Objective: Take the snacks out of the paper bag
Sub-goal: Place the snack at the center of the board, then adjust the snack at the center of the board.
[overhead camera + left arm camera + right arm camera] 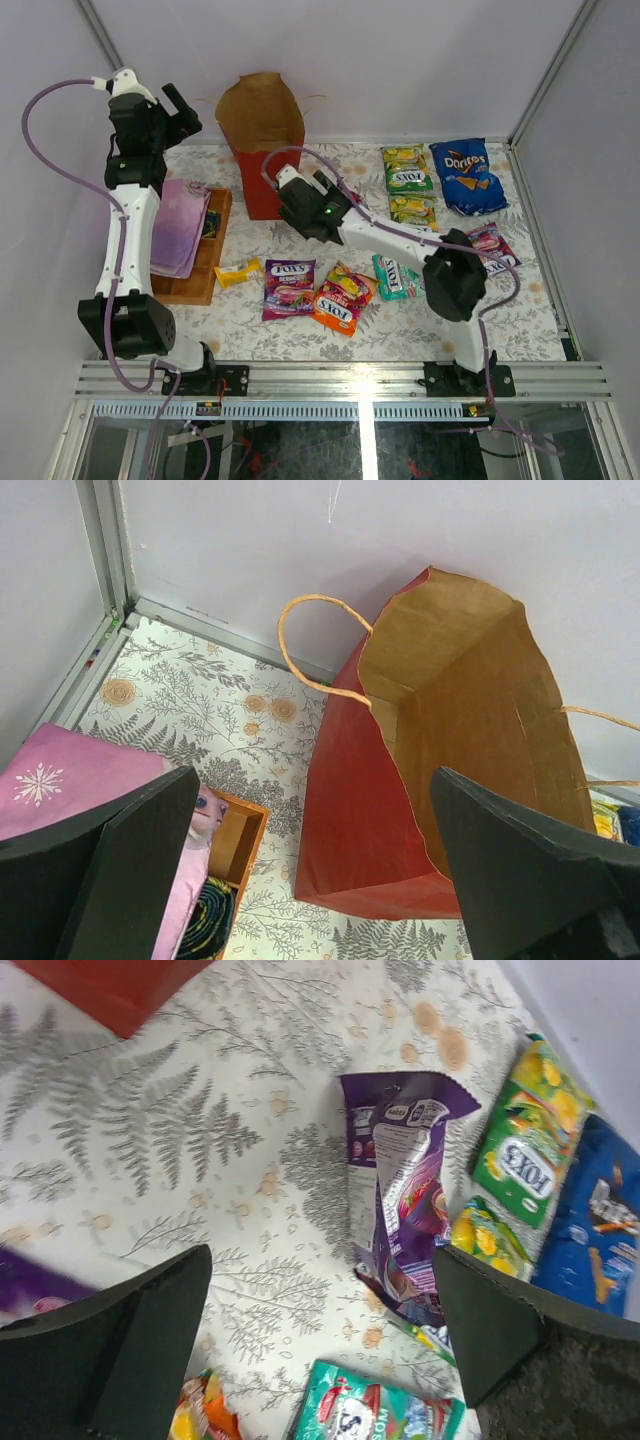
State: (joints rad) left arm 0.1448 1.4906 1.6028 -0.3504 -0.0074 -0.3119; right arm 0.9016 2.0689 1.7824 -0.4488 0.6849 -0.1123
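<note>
The red paper bag (pixel 262 140) stands upright and open at the back; the left wrist view shows its brown inside (pixel 470 700) with no packet in sight. My left gripper (pixel 180 110) is open and empty, high up to the left of the bag (pixel 315 775). My right gripper (pixel 285 185) is open and empty, just to the right of the bag. Below it a crumpled purple packet (pixel 400 1200) lies on the table between the open fingers (pixel 320 1255). Snacks lie on the table: Doritos bag (pixel 470 175), green-yellow packets (pixel 408 175), purple (pixel 289 288), orange (pixel 343 297), teal (pixel 395 277), pink (pixel 492 245) and small yellow (pixel 238 271).
A wooden tray (pixel 215 265) at the left holds a folded pink-purple cloth (pixel 180 225) and a dark item (pixel 212 225). Metal frame posts and white walls close in the table at the back and sides.
</note>
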